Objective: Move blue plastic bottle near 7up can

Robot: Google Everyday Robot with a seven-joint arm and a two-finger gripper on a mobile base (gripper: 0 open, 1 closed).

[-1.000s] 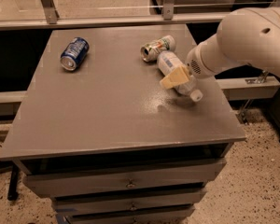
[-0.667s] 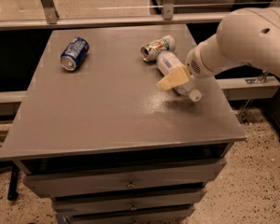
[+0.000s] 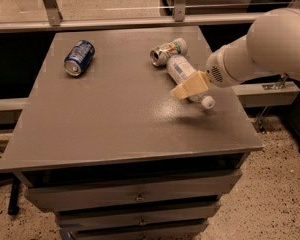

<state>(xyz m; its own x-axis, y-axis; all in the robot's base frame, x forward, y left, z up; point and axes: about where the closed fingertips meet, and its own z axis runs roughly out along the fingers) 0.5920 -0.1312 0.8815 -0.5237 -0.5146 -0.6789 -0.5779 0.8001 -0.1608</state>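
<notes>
Tan in colour, the tool (image 3: pixel 191 87) is held over the right part of the table (image 3: pixel 115 119), carried by a white arm (image 3: pixel 262 51). It appears to be open above the middle of the blue plastic bottle (image 3: pixel 179 69), whose white cap is seen just nearer than the tool. The 7up can (image 3: pixel 168 51) is laid on its side just beyond the tool, at the bottle's base. A dark blue can (image 3: pixel 80 57) is laid well apart from the tool, across the table.
</notes>
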